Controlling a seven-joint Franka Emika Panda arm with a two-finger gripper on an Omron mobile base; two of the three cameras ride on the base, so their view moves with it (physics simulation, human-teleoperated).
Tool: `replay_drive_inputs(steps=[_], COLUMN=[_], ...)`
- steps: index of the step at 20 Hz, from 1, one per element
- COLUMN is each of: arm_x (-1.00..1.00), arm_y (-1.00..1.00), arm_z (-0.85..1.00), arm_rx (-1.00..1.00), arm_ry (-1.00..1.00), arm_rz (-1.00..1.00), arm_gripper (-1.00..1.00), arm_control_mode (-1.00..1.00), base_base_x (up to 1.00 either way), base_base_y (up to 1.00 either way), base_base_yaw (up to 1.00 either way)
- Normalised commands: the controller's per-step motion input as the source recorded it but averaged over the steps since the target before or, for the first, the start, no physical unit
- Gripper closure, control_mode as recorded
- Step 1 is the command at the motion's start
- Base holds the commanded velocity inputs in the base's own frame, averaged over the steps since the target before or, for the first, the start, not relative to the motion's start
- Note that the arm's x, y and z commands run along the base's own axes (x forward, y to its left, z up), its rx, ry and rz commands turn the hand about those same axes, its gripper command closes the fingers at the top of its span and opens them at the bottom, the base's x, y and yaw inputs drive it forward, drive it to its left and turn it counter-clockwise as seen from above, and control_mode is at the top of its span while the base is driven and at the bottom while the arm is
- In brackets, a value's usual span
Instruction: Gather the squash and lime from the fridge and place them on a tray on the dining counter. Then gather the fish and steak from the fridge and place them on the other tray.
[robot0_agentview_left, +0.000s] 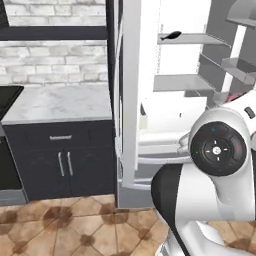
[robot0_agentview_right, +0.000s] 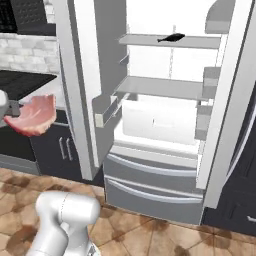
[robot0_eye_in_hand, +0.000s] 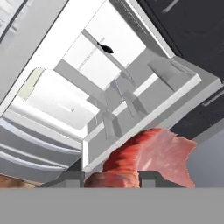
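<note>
Pink-red steak (robot0_eye_in_hand: 148, 159) in end effector (robot0_eye_in_hand: 111, 178), open fridge (robot0_agentview_right: 165, 125) behind.

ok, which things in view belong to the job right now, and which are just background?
Job:
- flat pink-red raw steak, clamped in the gripper
- dark slim fish on an upper shelf
- tall grey steel fridge, doors open

Background:
- grey marble worktop
- dark cabinet with silver handles
- white brick wall

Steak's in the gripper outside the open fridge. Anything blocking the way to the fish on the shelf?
Nothing visible does. The fish lies alone on the upper shelf of the fridge, both doors swung open. But the gripper is shut on the steak, left of the left door, so its jaws are occupied.
</note>
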Motion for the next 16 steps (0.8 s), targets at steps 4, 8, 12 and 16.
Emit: replay_drive_inputs(steps=[4,8,12,16], arm_x=[0.0,0.0,0.0,0.0], arm_y=[0.0,0.0,0.0,0.0], arm_z=[0.0,0.0,0.0,0.0], arm_rx=[0.0,0.0,0.0,0.0], arm_ry=[0.0,0.0,0.0,0.0], arm_rz=[0.0,0.0,0.0,0.0], arm_gripper=[1.0,1.0,1.0,1.0], arm_control_mode=[1.0,1.0,1.0,1.0], base_base_x=[-0.67,-0.28,-0.01,0.0], base_base_y=[0.78,0.98,0.84,0.67], base_base_yaw=[0.18,0.22,0.29,0.38])
